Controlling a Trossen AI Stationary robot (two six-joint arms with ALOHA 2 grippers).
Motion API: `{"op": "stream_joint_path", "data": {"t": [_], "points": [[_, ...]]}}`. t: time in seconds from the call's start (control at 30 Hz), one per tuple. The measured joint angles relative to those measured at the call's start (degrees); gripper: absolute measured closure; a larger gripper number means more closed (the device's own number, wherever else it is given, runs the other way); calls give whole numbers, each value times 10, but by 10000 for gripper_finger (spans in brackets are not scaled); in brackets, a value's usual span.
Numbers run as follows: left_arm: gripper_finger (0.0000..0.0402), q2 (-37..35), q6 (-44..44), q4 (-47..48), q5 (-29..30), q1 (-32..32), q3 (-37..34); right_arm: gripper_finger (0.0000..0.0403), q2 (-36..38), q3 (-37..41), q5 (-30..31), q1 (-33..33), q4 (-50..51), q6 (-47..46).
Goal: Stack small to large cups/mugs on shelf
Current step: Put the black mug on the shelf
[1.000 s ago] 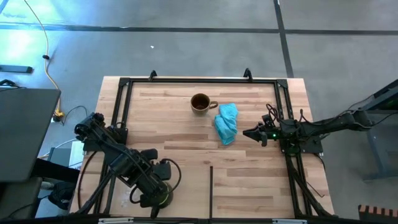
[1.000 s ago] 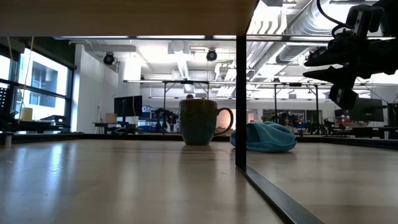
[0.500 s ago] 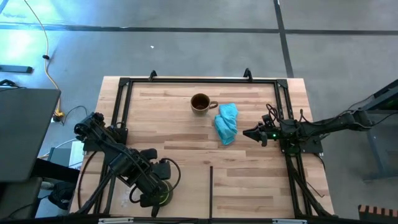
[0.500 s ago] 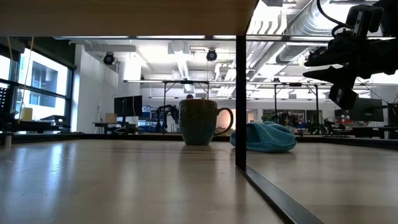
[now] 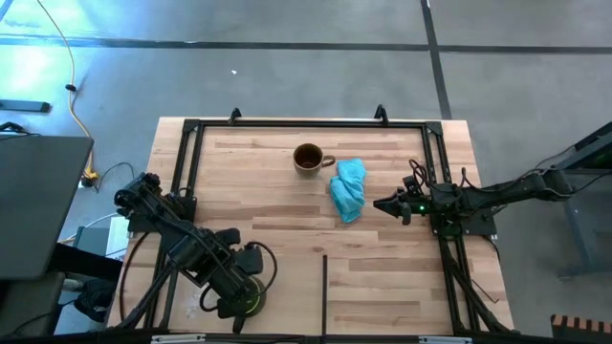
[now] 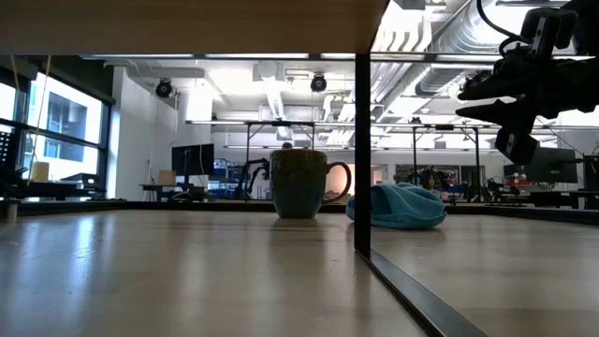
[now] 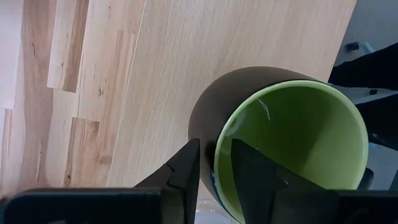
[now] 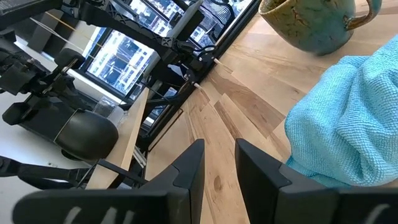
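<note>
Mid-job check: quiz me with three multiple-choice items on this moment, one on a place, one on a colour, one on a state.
1. The cloth lies:
A. beside the brown mug
B. inside the green mug
C. under the left gripper

2. The inside of the mug at the left gripper is:
A. red
B. green
C. white

3. The left gripper's fingers:
A. straddle the mug wall
B. hang far above the mug
C. pinch the cloth

Answers:
1 A: cloth sits next to the brown mug.
2 B: green mug shows a green interior.
3 A: left gripper has one finger inside, one outside.

High view looks straight down; low view level at tabletop; both share the brown glazed mug at upper centre.
</note>
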State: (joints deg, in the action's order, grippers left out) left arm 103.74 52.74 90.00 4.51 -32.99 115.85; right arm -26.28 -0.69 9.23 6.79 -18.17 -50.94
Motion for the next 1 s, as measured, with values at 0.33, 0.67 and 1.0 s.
{"op": "stream_joint_path", "data": {"t": [0.33,0.67,1.0], "points": [[323,0,22,0,0,0,0,322,0,0,-3,0,0,0],[323,0,64,0,0,0,0,322,0,0,-3,0,0,0],[323,1,108,0,3,0,0,322,0,0,-4,0,0,0]]}}
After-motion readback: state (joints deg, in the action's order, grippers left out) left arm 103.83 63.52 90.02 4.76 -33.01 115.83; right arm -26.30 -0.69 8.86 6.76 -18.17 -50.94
